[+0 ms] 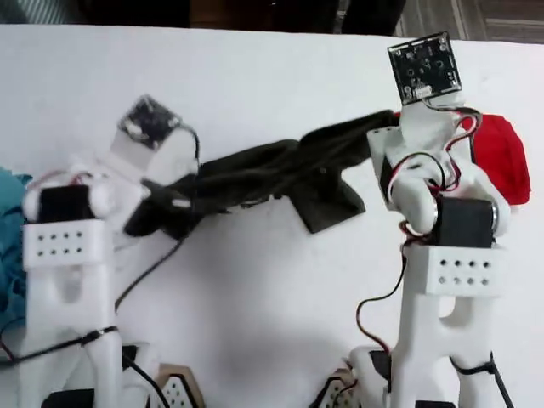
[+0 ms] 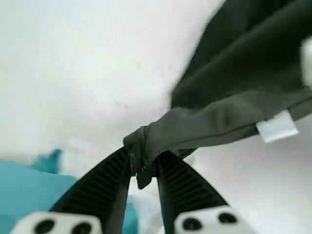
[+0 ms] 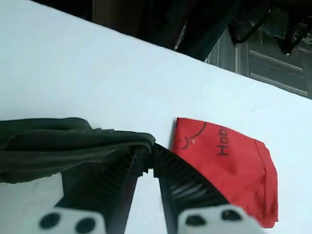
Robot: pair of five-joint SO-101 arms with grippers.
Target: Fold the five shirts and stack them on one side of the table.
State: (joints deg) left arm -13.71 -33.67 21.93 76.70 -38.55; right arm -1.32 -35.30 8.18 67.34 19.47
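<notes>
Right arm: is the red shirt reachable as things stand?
Probably not right now: the right gripper is shut on the dark shirt. The red shirt lies uncovered close beside it, so once it lets go the way looks free.

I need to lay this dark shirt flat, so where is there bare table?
Bare table lies beyond the dark shirt, and more on its near side between left arm and right arm. Crowded: the shirt's span from left gripper to right gripper, teal cloth outside the left arm, red shirt past the right.
</notes>
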